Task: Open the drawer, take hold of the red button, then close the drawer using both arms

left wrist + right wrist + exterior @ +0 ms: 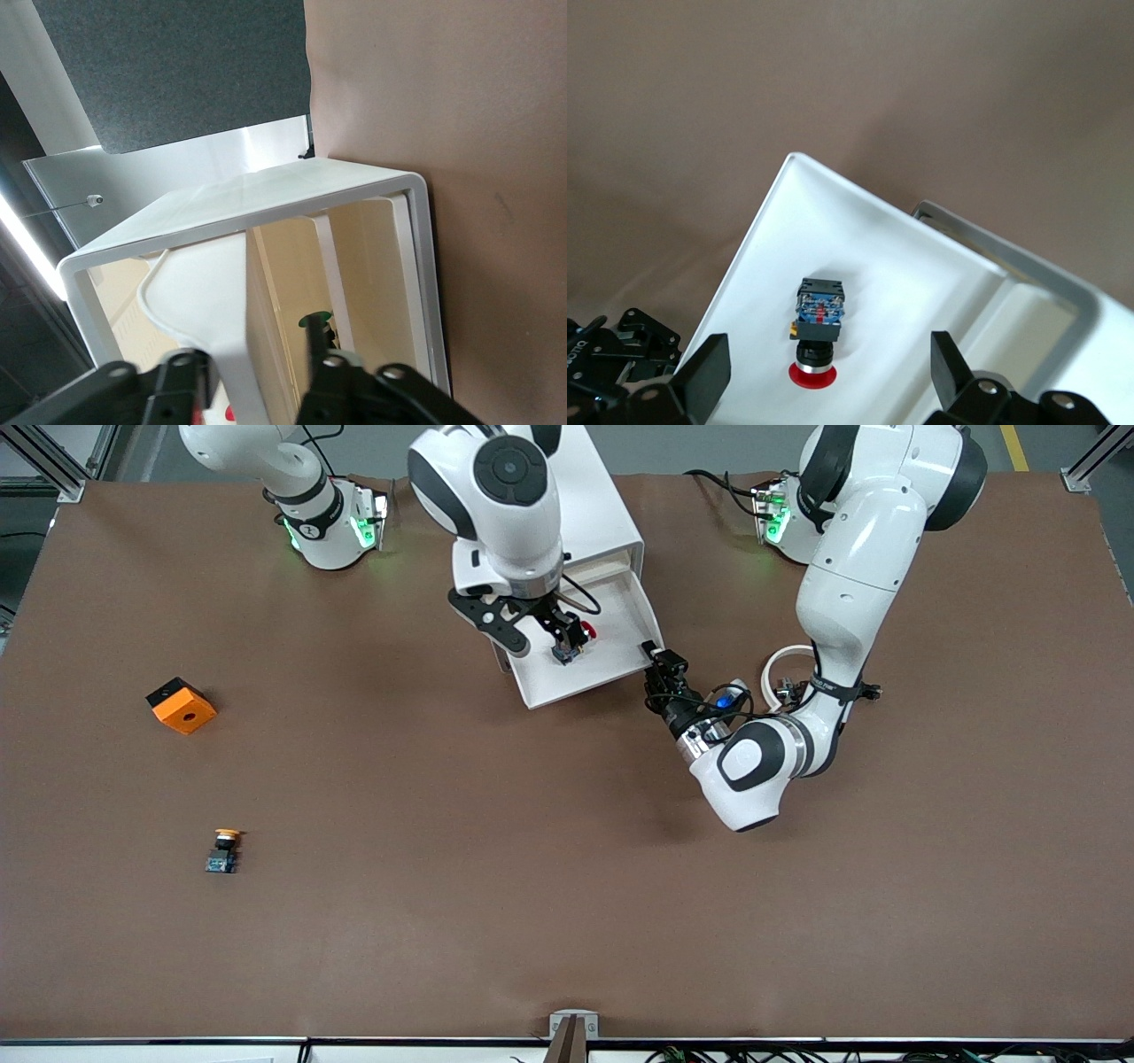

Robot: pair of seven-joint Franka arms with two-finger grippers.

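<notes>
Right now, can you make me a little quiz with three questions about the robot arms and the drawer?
1. True or false: the drawer is pulled out of the white cabinet.
2. Which button lies in the drawer? A) red-capped button B) yellow-capped button C) orange cube
3. Fill in: the right gripper hangs open over the ____.

Key:
1. True.
2. A. The other two sit on the table.
3. Red-capped button. The left gripper is at the drawer's front corner.
</notes>
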